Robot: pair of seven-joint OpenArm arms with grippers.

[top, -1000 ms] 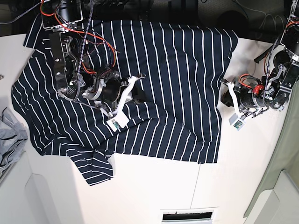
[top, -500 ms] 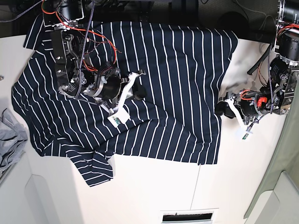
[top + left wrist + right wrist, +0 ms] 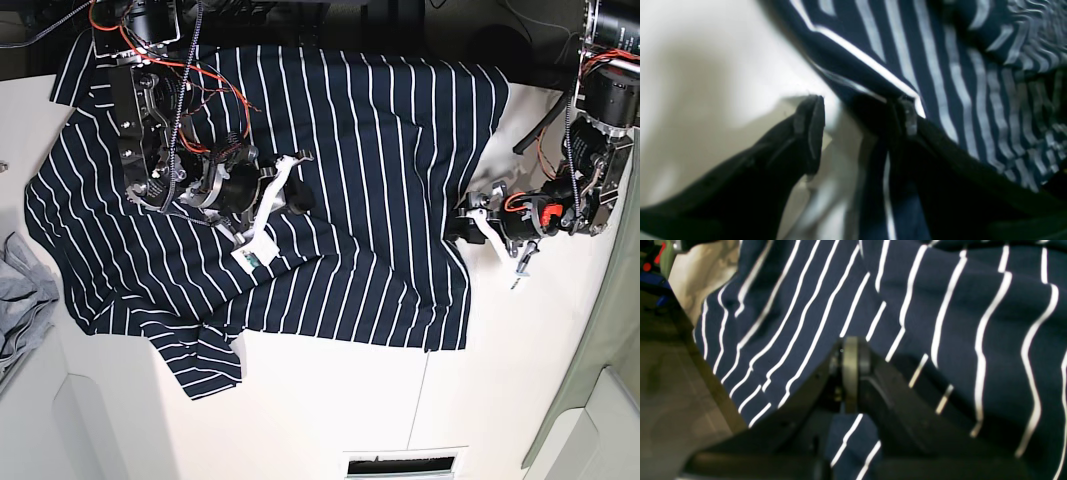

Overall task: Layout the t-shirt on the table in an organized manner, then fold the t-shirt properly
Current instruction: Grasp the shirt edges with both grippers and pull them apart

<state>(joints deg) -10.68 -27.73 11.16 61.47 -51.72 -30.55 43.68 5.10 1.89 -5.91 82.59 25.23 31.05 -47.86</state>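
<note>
The dark navy t-shirt (image 3: 380, 150) with thin white stripes lies spread over the white table (image 3: 330, 400), a sleeve folded at its lower left. My left gripper (image 3: 464, 226) is at the shirt's right edge. In the left wrist view, my left gripper (image 3: 857, 123) is open, one finger (image 3: 810, 133) over bare table and the other against the shirt's hem (image 3: 873, 63). My right gripper (image 3: 298, 197) sits on the shirt's left-middle. In the right wrist view, my right gripper (image 3: 851, 373) is shut over the striped fabric (image 3: 957, 313), with no cloth visibly pinched.
A plain grey cloth (image 3: 20, 290) lies at the table's left edge. A dark slot (image 3: 400, 463) opens in the front edge. The shirt's top hangs over the table's back edge, beyond which it is dark (image 3: 660, 380).
My left gripper opened and moved left, from bare table to the shirt's right edge. My right gripper stayed shut and barely shifted on the shirt.
</note>
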